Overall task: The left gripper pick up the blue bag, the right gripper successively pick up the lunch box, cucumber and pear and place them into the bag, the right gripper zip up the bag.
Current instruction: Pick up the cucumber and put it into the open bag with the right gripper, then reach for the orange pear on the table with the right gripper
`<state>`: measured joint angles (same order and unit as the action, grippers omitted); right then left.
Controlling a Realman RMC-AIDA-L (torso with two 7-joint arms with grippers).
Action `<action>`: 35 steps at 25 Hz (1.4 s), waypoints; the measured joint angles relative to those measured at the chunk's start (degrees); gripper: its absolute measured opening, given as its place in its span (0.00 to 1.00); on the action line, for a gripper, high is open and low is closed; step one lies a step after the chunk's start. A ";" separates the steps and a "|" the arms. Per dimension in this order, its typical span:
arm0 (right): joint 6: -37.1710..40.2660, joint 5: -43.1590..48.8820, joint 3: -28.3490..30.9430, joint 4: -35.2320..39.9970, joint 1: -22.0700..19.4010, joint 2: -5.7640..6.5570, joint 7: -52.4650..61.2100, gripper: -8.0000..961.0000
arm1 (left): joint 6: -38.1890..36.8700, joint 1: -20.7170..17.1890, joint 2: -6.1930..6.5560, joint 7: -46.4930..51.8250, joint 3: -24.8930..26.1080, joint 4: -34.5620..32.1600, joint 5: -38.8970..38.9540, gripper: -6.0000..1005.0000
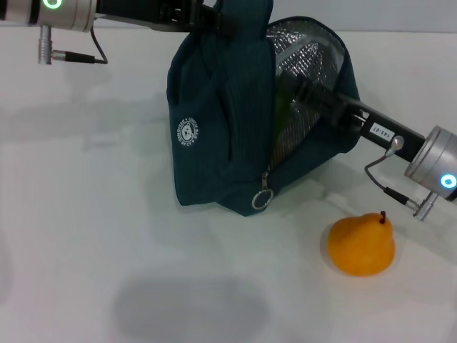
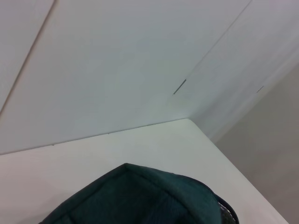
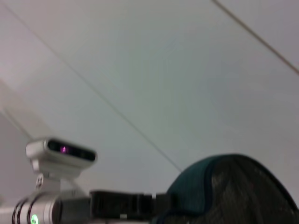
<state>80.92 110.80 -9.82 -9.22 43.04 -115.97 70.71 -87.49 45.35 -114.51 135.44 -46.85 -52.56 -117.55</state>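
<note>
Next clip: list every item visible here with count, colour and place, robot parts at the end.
Boxy fabric lunch bag: one, dark teal-blue, centre of the white table, mouth open toward the robot's right showing silver foil lining.
Round logo: one, white, on the bag's side facing the robot's left.
Ring zipper pull: one, silver, at the bag's lower front corner.
Pear: one, orange-yellow with a dark stem, on the table in front of the bag, to the robot's right.
Table: one, white, under everything.
Left claw: one, black, at the bag's top.
Right claw: one, black, reaching into the bag's mouth.
</note>
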 joint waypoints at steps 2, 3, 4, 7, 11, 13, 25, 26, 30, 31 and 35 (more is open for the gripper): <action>0.00 2.36 -0.29 1.20 0.18 0.14 0.04 0.75 | -0.02 0.00 0.00 0.00 -0.03 0.00 0.00 0.06; 0.26 2.73 -0.30 1.52 0.19 0.13 0.04 0.76 | -0.03 0.04 0.00 0.00 -0.06 0.00 0.00 0.06; 0.79 3.08 -0.31 1.96 0.17 0.14 0.05 0.77 | -0.04 0.09 -0.01 0.00 -0.08 0.00 0.00 0.06; 4.71 3.58 -0.27 4.00 -0.32 0.12 0.02 0.78 | -0.05 0.20 -0.01 0.00 -0.13 0.00 0.00 0.06; 13.64 2.79 0.27 10.04 -2.01 0.21 -0.08 0.78 | -0.05 0.13 0.02 0.00 -0.03 0.00 0.00 0.06; 21.03 1.27 0.39 15.14 -3.50 0.47 -0.34 0.78 | -0.05 -0.03 0.03 0.00 -0.02 0.00 -0.01 0.06; 30.56 -2.90 -12.92 36.10 -18.10 1.29 -7.89 0.77 | 0.60 -1.37 0.27 -0.26 0.11 0.10 0.15 0.06; 28.56 -2.88 -15.55 36.08 -18.88 1.17 -8.56 0.77 | 0.82 -1.45 0.30 -0.39 0.11 0.10 0.16 0.06; 21.61 -2.88 -23.68 35.20 -19.66 0.67 -9.97 0.77 | 1.56 -1.51 0.29 -0.63 0.11 0.19 0.18 0.06; 20.32 -2.89 -25.77 34.77 -19.47 0.60 -10.03 0.77 | 1.66 -1.51 0.26 -0.66 0.10 0.23 0.18 0.06; 17.59 -3.21 -30.22 34.26 -18.78 0.37 -10.06 0.77 | 1.72 -1.51 0.24 -0.71 0.09 0.26 0.17 0.06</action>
<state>98.51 107.59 -40.04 25.05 24.26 -115.60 60.64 -85.78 43.84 -114.28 134.73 -46.76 -52.30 -117.38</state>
